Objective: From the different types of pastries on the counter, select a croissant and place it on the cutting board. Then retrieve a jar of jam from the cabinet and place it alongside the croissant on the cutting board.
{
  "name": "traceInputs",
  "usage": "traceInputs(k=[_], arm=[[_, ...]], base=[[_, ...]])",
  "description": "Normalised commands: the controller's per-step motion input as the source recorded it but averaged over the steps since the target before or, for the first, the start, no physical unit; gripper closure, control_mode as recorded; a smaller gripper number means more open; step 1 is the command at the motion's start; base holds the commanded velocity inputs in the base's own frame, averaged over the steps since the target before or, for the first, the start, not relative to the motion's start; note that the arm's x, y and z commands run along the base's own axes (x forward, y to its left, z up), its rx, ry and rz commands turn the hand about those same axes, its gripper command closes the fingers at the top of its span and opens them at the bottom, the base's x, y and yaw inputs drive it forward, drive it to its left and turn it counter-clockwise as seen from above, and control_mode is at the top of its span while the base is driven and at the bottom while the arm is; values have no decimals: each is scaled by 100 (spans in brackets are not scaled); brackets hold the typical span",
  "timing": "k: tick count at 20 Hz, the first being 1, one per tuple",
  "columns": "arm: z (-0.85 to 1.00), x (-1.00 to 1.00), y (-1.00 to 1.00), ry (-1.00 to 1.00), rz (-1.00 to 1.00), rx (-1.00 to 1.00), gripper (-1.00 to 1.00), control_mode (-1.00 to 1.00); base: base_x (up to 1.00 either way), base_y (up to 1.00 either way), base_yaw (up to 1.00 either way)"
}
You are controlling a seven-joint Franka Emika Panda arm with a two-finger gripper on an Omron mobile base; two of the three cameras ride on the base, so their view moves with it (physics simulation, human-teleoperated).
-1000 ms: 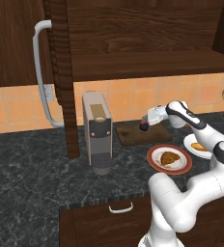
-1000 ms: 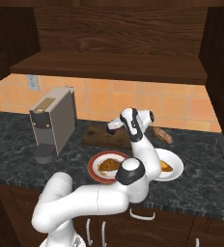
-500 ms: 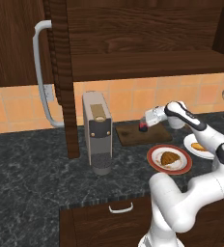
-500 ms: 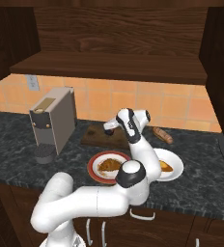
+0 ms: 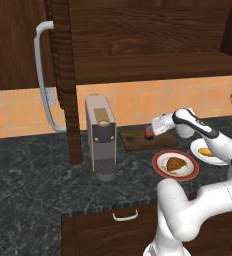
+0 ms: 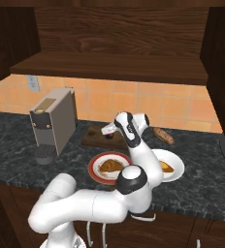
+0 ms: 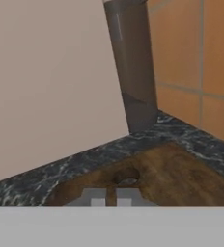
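My gripper [image 5: 150,132] is nearly shut, empty, beside the jar of jam [image 5: 149,134], a tiny red jar with a dark lid [image 7: 126,179]. It shows at about the middle of the dark brown cutting board [image 5: 134,141]; whether it touches the board I cannot tell. From the right base view the gripper [image 6: 108,131] and the jar [image 6: 109,136] show over the board. The croissant [image 5: 176,163] lies on a red-rimmed plate [image 5: 159,169] on the dark counter [image 5: 33,170], in front of the board. A yellow-orange pastry [image 5: 206,151] lies on a white plate [image 5: 197,150]. The cabinet [image 5: 138,40] hangs above.
A tall beige coffee machine [image 5: 101,137] stands just left of the board and looms close in the hand view [image 7: 51,82]. The cabinet door [image 5: 63,75] with its long handle [image 5: 42,75] stands open at the left. A long bread [image 6: 163,135] lies by the orange tiled wall.
The hand has sunk a little toward the cutting board. The plates and pastries have not moved.
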Motion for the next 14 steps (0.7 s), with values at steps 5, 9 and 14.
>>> traceInputs(k=[5, 9, 14], arm=[[-7, 0, 0, 0, 1, 0, -100, -100], [1, 26, 0, -5, 6, 0, -100, -100], [20, 0, -1, -6, 5, 0, -100, -100]], base=[[0, 0, 0], [0, 0, 0], [0, 0, 0]])
